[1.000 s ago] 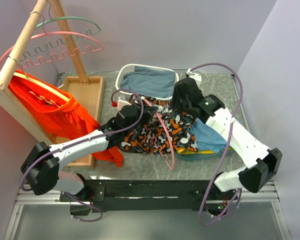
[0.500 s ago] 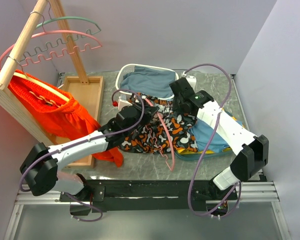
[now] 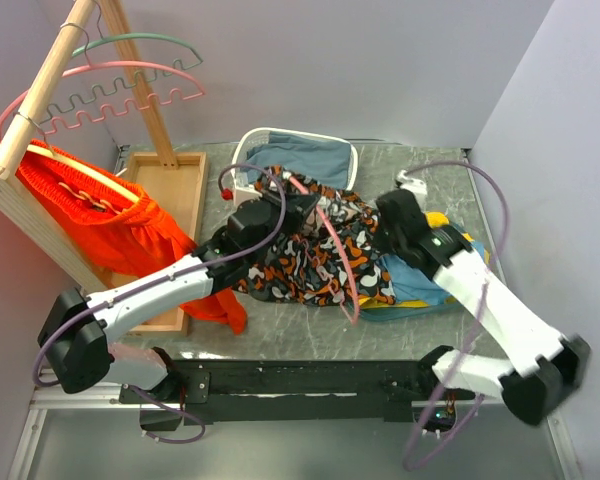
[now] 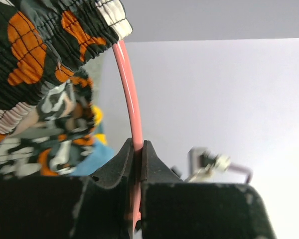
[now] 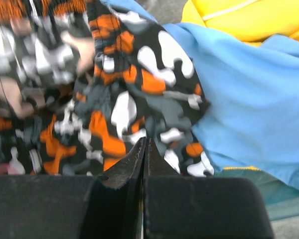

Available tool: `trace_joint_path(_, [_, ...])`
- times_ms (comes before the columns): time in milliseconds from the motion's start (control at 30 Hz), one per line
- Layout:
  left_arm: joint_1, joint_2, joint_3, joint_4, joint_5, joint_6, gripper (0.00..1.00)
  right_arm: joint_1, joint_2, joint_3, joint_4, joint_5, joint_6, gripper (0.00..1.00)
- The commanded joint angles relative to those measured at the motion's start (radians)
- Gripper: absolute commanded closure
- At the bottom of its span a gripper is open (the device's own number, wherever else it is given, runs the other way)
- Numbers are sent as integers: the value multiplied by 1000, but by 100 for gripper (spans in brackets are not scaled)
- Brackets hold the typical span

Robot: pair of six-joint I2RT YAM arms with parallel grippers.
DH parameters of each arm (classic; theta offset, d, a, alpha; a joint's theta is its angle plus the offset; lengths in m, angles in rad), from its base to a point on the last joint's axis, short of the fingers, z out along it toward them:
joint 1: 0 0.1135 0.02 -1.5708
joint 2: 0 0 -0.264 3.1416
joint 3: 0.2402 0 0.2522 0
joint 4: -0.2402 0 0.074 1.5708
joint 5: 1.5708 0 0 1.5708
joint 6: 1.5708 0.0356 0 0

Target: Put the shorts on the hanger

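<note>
Shorts [image 5: 114,114] matt printed cloth; hanger [image 4: 133,99] smooth glossy plastic.

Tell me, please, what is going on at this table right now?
The left gripper is shut on the pink hanger, which runs across the patterned shorts on the table. The right gripper is shut over the shorts beside blue clothing; whether it pinches fabric is unclear. The shorts are not hung yet.

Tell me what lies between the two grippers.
The shorts, with the pink hanger curving across them, fill the stretch between the left gripper and the right gripper; the top external view shows it.
</note>
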Motion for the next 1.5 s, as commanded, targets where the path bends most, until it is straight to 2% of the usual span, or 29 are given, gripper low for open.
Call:
trace_joint_path(0, [9,-22,131,106,-42,9,99,0,-170,-66,72,-43,27,100])
trace_joint_path(133, [14,7,195,92,-38,23,99,-3,-236,-77,99,-60,21,100])
trace_joint_path(200, [14,6,185,112,-33,20,99,-4,-213,-45,93,-28,12,89])
trace_joint_path(233, [14,4,165,115,-32,17,99,-6,-170,5,87,-20,13,75])
trace_joint_path(433, [12,-2,152,107,-18,23,99,-24,3,148,115,-77,10,55])
trace_joint_path(600, [12,-14,152,107,-16,32,99,-45,146,220,95,-56,12,49])
trace_joint_path(767, [14,-20,143,113,-10,35,99,-67,190,211,108,-13,14,43])
trace_joint_path(867, [12,-26,142,123,-15,42,99,-72,192,182,118,-1,9,46])
trace_joint_path(900, [14,-26,145,127,-16,43,99,-75,186,167,118,1,6,51])
trace_joint_path(933, [14,-28,145,132,-19,46,99,-75,181,156,118,3,6,67])
trace_joint_path(1033, [18,-28,155,156,-29,46,99,-75,116,85,125,13,13,98])
trace_joint_path(1167, [29,-10,181,184,-22,26,99,-75,-3,-17,170,-22,10,100])
trace_joint_path(1467, [35,29,217,310,-15,-15,99,-69,-243,-174,237,-203,53,100])
